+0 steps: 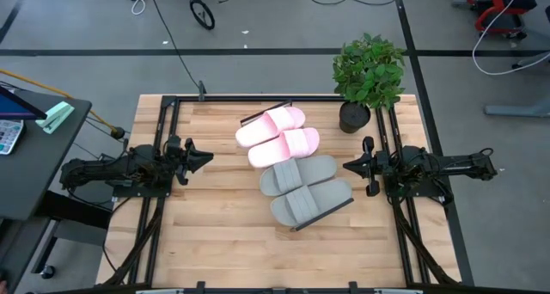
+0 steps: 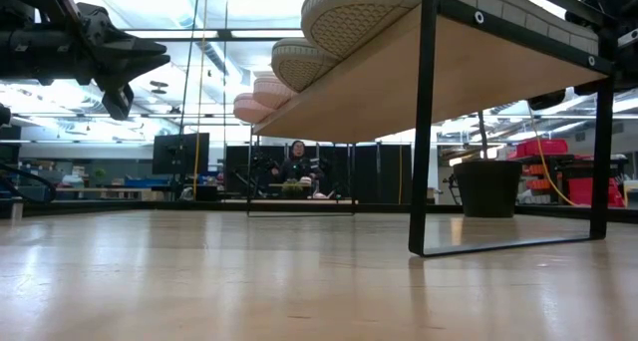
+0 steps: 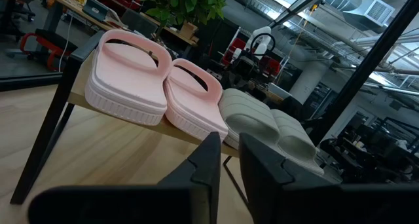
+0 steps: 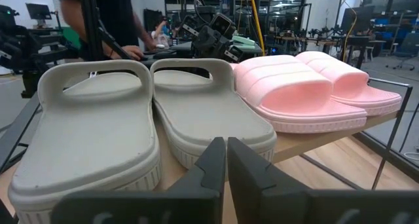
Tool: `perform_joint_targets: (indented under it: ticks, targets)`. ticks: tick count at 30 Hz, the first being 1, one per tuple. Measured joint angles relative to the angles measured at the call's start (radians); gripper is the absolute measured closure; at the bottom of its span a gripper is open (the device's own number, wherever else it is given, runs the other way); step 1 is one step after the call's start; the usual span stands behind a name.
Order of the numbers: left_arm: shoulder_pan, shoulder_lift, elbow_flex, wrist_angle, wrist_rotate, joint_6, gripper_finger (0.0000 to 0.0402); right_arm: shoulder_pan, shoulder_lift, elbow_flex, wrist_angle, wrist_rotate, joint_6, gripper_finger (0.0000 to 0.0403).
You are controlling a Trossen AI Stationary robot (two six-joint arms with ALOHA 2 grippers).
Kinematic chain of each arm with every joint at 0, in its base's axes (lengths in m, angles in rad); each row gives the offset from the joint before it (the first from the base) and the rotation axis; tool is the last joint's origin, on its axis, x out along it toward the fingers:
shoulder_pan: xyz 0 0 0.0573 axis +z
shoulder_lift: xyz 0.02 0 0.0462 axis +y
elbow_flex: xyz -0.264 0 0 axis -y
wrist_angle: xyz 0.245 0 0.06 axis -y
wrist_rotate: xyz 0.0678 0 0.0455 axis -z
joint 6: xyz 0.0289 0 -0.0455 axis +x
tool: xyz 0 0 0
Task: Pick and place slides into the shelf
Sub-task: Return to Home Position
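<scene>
Closest to us, the dark fingers of the right gripper [image 4: 226,149] are pressed together and hold nothing. Just past them lie the grey slides [image 4: 98,126], side by side, with the pink slides [image 4: 301,93] next in the row. All four rest on the shelf [image 2: 449,72], which stands raised on its thin black frame above the table [image 1: 215,234].

From above, we see the shelf at the table's middle, slanting from 11 o'clock, where the pink pair sits, to 5 o'clock, where the grey pair sits. The right gripper is at the shelf's 3 o'clock, near the grey pair but not touching it. The left gripper [image 3: 229,142] is at 9 o'clock, a little apart from the pink pair, its fingers a narrow slit apart and empty. A potted plant [image 1: 368,70] stands at about 1 o'clock.

We judge these slides to be light moulded foam: springy, somewhat grippy and not fragile. The wide strap looks like the best hold, as it gives under a pinch and keeps the sole hanging level. A side wall of the thick sole would be our second choice. We see no slide left off the shelf.
</scene>
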Motion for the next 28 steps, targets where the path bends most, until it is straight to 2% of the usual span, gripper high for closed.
perform_joint_targets:
  ticks: [15, 28]
  targets:
    - [0.0, 0.0, 0.0, 0.0, 0.0, 0.0, 0.0351, 0.0, 0.0, 0.0, 0.0, 0.0, 0.0, 0.038]
    - [0.0, 0.0, 0.0, 0.0, 0.0, 0.0, 0.0338, 0.0, 0.0, 0.0, 0.0, 0.0, 0.0, 0.038]
